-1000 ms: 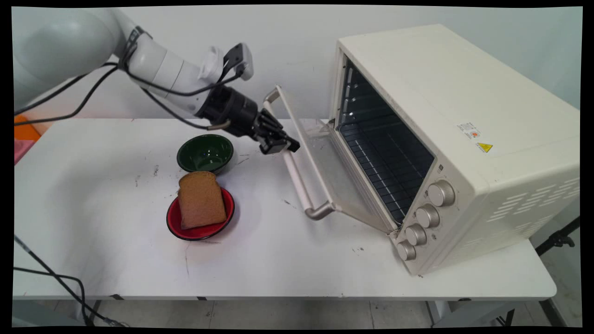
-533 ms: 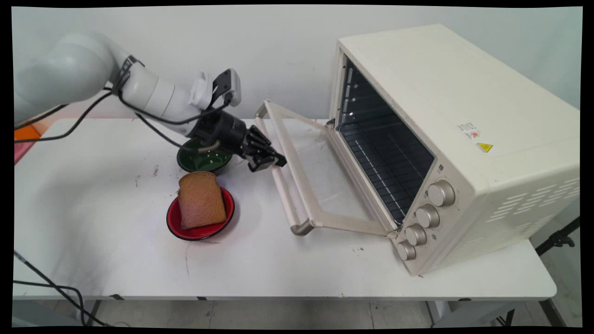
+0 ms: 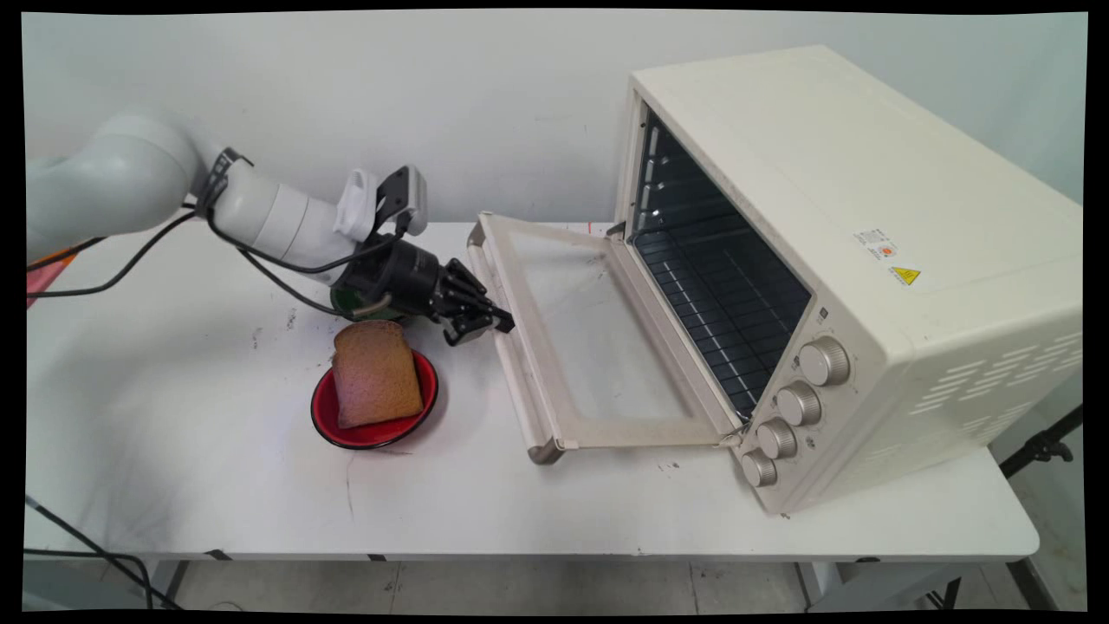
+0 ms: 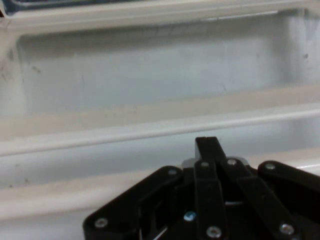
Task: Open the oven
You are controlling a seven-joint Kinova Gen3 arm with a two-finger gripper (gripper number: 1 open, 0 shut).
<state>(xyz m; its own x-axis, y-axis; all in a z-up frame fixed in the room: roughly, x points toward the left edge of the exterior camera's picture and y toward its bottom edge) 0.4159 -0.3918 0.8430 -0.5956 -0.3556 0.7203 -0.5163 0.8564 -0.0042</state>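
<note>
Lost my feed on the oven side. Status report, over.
Tool shut, empty, at the door handle. Oven door mostly down. Bread slice on red plate beside the arm.

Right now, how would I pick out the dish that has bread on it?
Start at the big cream oven on the table's right, its door folded mostly down. Left of the door handle lies a red plate with a brown bread slice on it. The only other dish, a green bowl, is mostly hidden behind the gripper.

Lab bench, white table (image 3: 537,511), bare wall (image 3: 485,95), tripod leg (image 3: 1040,446)
</note>
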